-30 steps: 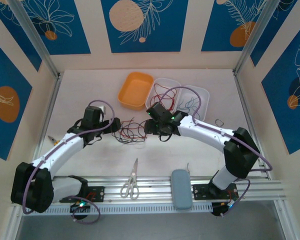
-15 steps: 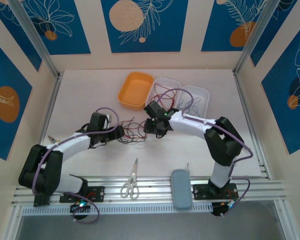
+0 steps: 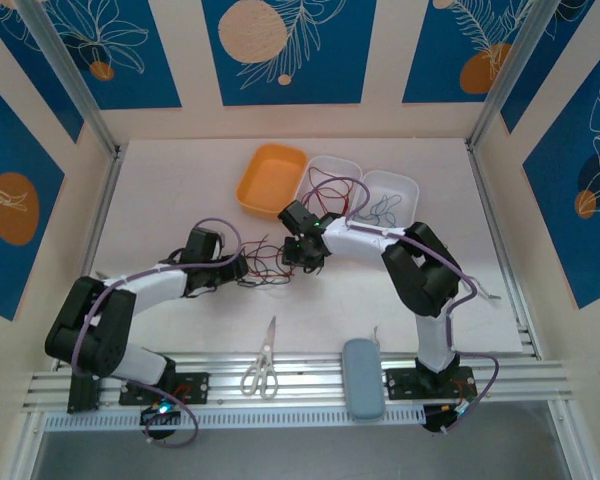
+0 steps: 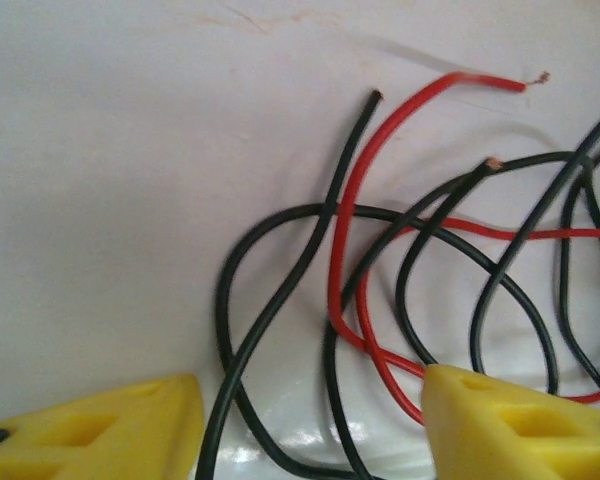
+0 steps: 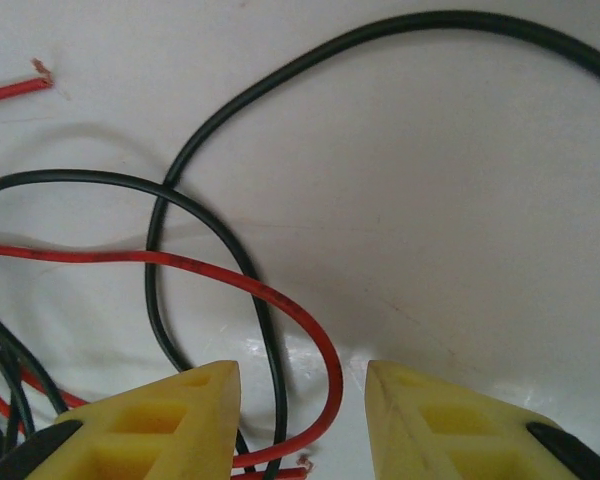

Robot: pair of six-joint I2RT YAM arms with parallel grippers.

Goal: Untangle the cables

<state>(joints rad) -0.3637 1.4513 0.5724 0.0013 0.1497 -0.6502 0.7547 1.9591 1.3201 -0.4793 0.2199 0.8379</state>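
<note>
Left hand [image 4: 305, 388], right hand [image 5: 300, 372]; both spread

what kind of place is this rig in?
Probably a lab test booth: blue wall panels box in a white table, a metal rail runs along its near edge, and scissors and cables lie out.

The cables [image 4: 340, 230] have smooth, slightly glossy red and black plastic insulation, with bare coppery strands at a cut end near one o'clock in the left wrist view. The fingertips [image 5: 150, 420] are matt yellow plastic. The table [image 5: 460, 230] is smooth, white and faintly shiny.
</note>
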